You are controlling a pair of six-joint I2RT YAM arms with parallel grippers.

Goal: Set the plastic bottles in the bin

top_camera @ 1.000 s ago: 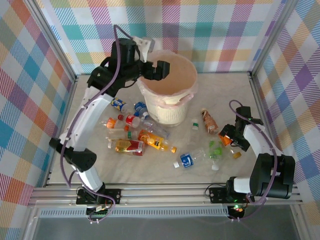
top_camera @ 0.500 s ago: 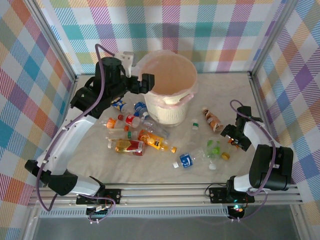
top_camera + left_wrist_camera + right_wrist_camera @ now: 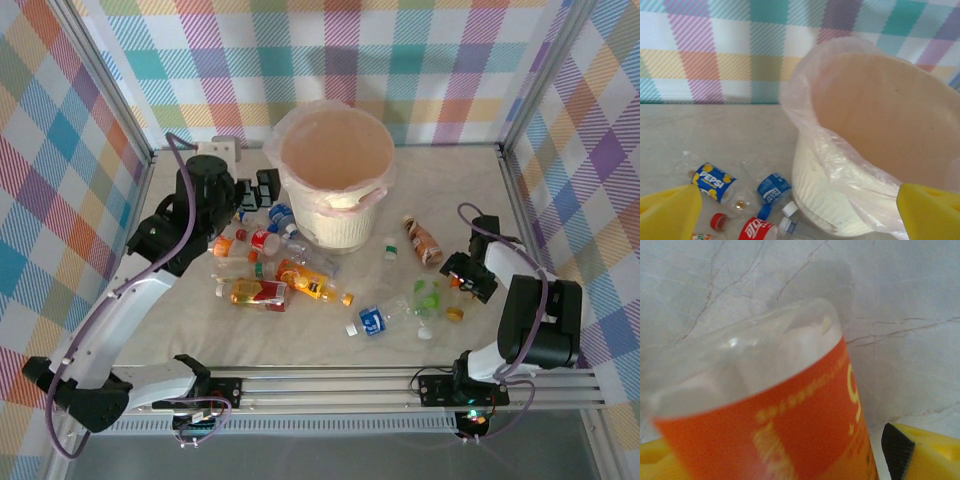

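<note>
While the left gripper [image 3: 255, 188] hangs with its jaws wide apart and empty, just left of the bin [image 3: 345, 222], a loose group of plastic bottles [image 3: 258, 292] lies on the table [image 3: 470, 190] beside it, toward the arm bases. Among them is a blue Pepsi bottle [image 3: 715, 181]. The bin stands upright with a pinkish bag [image 3: 805, 95] lining it, and in the part of the inside that shows I see no bottle. To the right of the bin more bottles lie scattered, a green bottle [image 3: 428, 295] nearest to the right arm. The right gripper [image 3: 466, 278] is low at the table with an orange-label bottle [image 3: 785, 435] between its fingers [image 3: 920, 450]. The long axis of this bottle runs away from the wrist, across the jaw line. Whether the pads press it, I cannot tell. I judge that the right arm must carry it, because the bin lies up and left from here, well apart.
</note>
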